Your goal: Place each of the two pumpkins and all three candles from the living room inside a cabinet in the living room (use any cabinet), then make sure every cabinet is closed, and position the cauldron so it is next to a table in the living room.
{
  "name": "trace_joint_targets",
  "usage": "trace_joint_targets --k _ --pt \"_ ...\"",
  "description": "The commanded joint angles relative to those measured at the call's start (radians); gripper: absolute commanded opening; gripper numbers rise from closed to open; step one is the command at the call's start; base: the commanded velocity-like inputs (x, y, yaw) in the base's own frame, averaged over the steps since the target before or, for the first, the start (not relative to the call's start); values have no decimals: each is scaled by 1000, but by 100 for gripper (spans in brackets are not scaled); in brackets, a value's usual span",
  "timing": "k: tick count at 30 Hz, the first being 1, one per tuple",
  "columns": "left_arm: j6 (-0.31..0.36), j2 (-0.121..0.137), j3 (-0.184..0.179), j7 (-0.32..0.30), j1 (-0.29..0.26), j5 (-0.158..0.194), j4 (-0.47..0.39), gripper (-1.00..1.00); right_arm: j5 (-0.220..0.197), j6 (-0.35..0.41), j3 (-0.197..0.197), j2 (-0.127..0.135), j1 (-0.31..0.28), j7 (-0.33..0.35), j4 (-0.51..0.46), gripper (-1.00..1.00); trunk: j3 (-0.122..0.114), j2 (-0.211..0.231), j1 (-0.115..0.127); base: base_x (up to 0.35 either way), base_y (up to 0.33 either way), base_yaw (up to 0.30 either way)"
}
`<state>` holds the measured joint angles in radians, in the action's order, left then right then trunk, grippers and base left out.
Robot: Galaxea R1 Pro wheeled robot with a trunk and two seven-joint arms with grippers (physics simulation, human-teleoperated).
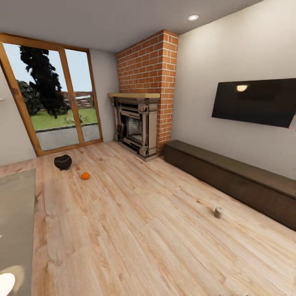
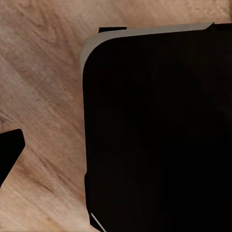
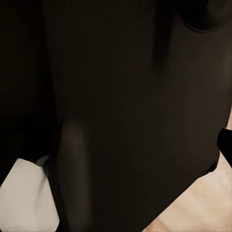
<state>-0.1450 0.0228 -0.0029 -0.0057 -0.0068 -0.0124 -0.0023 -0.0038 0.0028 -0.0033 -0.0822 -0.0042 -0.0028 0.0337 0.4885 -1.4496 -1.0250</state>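
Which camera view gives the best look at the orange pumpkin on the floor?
The head view. It shows the pumpkin whole on the wood floor, just beside the black cauldron near the glass doors. The two wrist views give dark robot parts and floor planks close up, so they tell nothing about the pumpkin.

Home living rm. Shown by brick fireplace [image 1: 144, 102] w/ mantel, wall-mounted TV [image 1: 255, 102], long low dark cabinet [image 1: 234, 179] below it, wood plank floor [image 1: 156, 230], and glazed patio doors [image 1: 57, 98] that opened onto a lawn.
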Motion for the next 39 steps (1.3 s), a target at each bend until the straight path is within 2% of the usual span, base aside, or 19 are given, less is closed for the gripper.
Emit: trace_joint_targets --k 1,20,25,39 --pt "-4 0 0 -1 -1 -1 1 100 0 0 0 -1 0 0 1 100 1 0 0 14 -9 -80" --pt "-10 0 0 -1 0 -1 1 100 0 0 -1 -1 0 0 -2 100 3 0 0 100 26 -45" --pt "-10 0 0 -1 -1 -1 1 100 0 0 -1 -1 0 0 -2 100 3 0 0 24 179 -215" --pt "-10 2 -1 -2 -1 -1 1 100 -1 0 -1 -1 0 0 -1 100 3 0 0 23 124 -76"
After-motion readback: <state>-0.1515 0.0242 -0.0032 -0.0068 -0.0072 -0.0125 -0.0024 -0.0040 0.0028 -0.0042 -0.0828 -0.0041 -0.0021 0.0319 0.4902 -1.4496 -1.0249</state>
